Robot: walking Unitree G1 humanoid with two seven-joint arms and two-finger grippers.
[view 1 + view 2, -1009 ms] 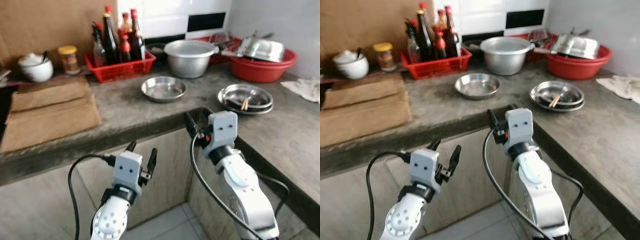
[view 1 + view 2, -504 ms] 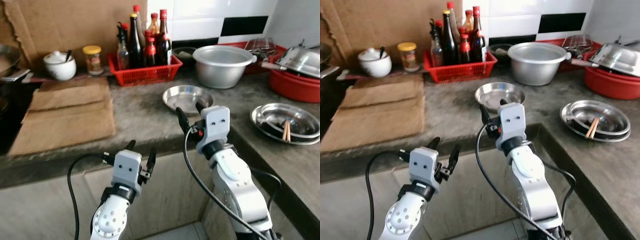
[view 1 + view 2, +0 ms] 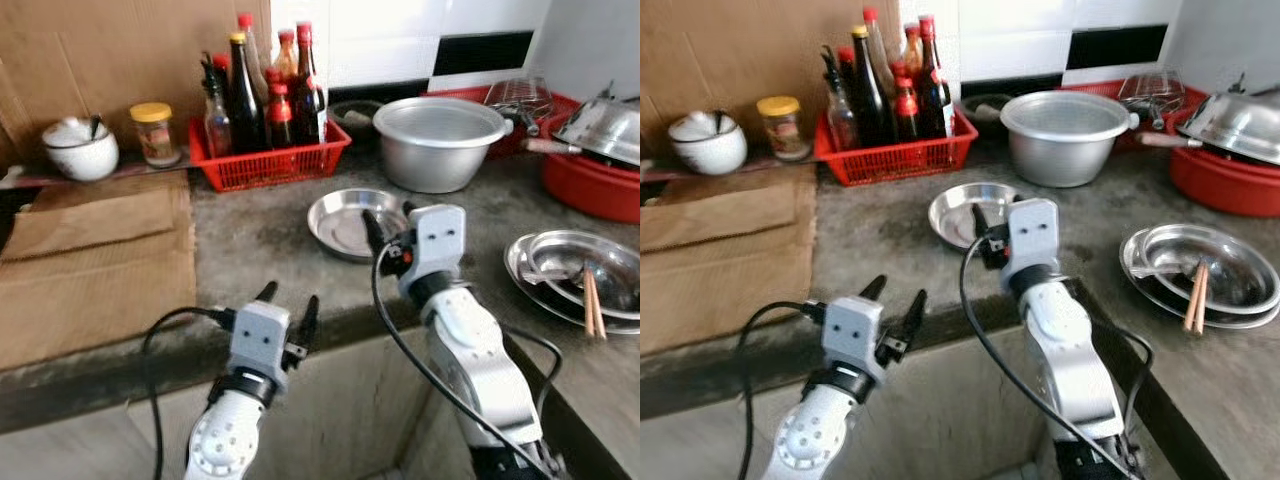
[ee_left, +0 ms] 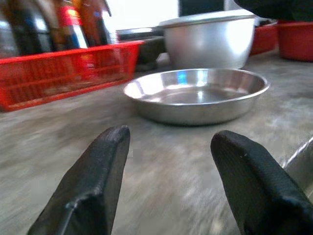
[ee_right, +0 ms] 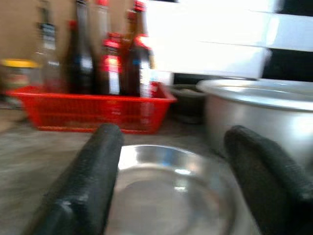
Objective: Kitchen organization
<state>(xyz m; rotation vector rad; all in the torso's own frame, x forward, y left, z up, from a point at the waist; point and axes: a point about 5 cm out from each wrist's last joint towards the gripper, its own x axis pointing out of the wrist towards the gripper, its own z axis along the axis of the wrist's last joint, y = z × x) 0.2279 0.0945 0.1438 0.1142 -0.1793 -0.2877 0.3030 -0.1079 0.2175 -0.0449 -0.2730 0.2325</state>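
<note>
A shallow steel dish (image 3: 340, 220) lies on the grey counter (image 3: 260, 235) in front of a big aluminium pot (image 3: 438, 140). My right gripper (image 3: 390, 222) is open and hovers low over the dish's near right rim. In the right wrist view the dish (image 5: 171, 191) lies between the two black fingers (image 5: 93, 171). My left gripper (image 3: 288, 305) is open and empty at the counter's front edge, left of the right arm. Its wrist view looks across the counter at the dish (image 4: 195, 95).
A red basket (image 3: 270, 160) of sauce bottles stands at the back, with a yellow-lidded jar (image 3: 152, 133) and a white bowl (image 3: 78, 150) to its left. Cardboard (image 3: 90, 260) covers the left counter. Stacked steel plates (image 3: 560, 280) with chopsticks and a red basin (image 3: 600, 190) are on the right.
The camera has shifted. My right gripper has reached forward over the counter to the steel dish. The left gripper has come up nearer the edge.
</note>
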